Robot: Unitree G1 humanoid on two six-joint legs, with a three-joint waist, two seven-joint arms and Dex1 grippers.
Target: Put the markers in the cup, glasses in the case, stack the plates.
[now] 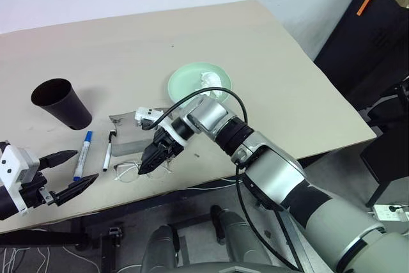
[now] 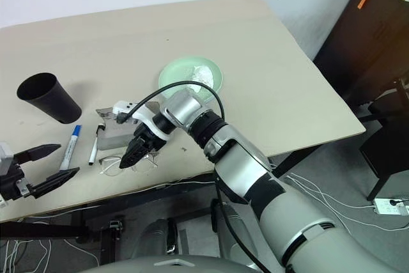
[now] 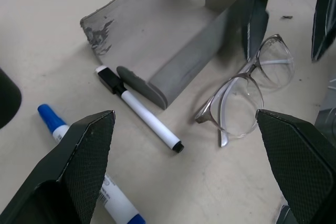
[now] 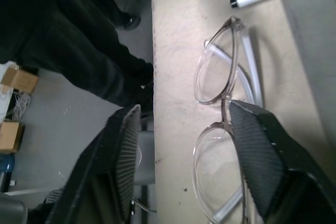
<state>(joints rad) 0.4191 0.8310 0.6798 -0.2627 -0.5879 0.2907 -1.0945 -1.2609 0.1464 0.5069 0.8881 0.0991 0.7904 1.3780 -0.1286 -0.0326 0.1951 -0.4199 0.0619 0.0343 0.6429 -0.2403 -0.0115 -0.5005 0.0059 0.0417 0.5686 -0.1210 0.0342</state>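
The thin clear-framed glasses (image 3: 245, 95) lie on the beige worktop (image 1: 268, 68) near its front edge, just beside the open grey soft case (image 3: 168, 51). The right gripper (image 1: 148, 165) hangs over one lens, its fingers partly open around it, nothing held. The left gripper (image 1: 69, 172) hovers at the front left corner, fingers wide and empty. The blue-capped marker (image 1: 82, 155) and the thin black-capped marker (image 3: 139, 109) lie between the black tapered cup (image 1: 61, 102) and the front edge.

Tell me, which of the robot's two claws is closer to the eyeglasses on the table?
The right. The right gripper is down over the glasses, its fingers either side of one lens. The left gripper hangs open off to the side, beyond the two markers.
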